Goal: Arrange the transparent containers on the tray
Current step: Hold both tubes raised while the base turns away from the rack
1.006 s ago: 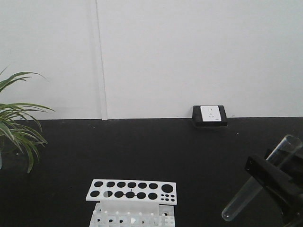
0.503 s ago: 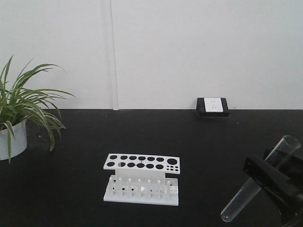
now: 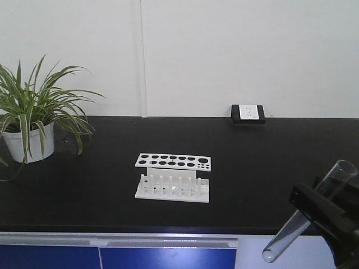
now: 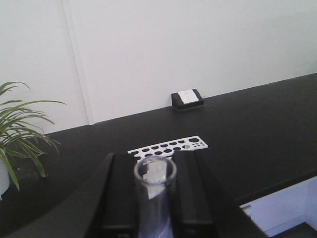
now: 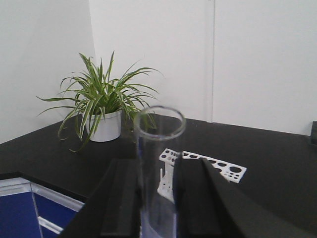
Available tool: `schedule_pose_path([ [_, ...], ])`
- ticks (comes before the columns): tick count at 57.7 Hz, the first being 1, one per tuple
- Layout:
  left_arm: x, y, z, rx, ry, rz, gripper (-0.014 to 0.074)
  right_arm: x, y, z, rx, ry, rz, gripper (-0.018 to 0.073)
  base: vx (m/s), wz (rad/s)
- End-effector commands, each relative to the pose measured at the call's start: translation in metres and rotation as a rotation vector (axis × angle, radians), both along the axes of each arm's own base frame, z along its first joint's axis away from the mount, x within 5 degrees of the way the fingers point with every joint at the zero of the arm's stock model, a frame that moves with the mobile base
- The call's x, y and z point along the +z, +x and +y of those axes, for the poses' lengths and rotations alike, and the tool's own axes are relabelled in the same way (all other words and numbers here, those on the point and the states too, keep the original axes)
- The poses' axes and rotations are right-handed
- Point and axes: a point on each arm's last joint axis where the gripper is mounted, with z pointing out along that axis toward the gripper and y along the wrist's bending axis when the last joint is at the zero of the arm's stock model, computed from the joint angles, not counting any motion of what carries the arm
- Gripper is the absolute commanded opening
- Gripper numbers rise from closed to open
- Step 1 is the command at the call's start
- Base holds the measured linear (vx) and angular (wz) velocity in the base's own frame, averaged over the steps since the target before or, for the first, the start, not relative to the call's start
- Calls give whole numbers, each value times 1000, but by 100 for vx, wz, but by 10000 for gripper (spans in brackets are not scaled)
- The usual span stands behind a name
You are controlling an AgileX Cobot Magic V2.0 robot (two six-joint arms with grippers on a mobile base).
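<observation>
Each wrist view has one transparent container, a clear glass test tube, clamped between black fingers. My left gripper point(image 4: 154, 161) is shut on a test tube point(image 4: 155, 181) whose open rim faces the camera. My right gripper point(image 5: 157, 168) is shut on a second test tube point(image 5: 159, 131) that rises above the fingertips. In the front view one gripper point(image 3: 308, 203) at the lower right holds a test tube point(image 3: 287, 235) tilted, rim up and to the right, rounded bottom down. The left gripper does not show in that view. The tray is out of view.
A white holed test-tube rack point(image 3: 173, 178) point(image 4: 168, 146) point(image 5: 208, 166) stands mid-counter on the black worktop point(image 3: 269, 168). A potted spider plant point(image 3: 33, 117) point(image 5: 104, 104) sits far left. A wall socket point(image 3: 247, 114) is at the back. Blue cabinet fronts point(image 3: 112, 258) lie below the counter edge.
The whole view has drawn back from the counter: rack, plant and socket look smaller and farther, and the counter edge and blue fronts have come into view. The held tube keeps its place in the frame.
</observation>
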Motion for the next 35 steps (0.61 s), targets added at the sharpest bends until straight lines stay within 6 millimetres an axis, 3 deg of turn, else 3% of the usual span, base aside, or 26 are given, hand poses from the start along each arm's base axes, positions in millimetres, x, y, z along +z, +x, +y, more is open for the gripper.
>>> schedule_pose_path([
  [1, 20, -3, 0, -13, -43, -110, 129, 12, -1, -2, -10, -4, -50, 218, -30, 3],
  [35, 20, -3, 0, -13, -43, -110, 129, 12, -1, -2, -10, -2, -49, 218, -30, 6],
])
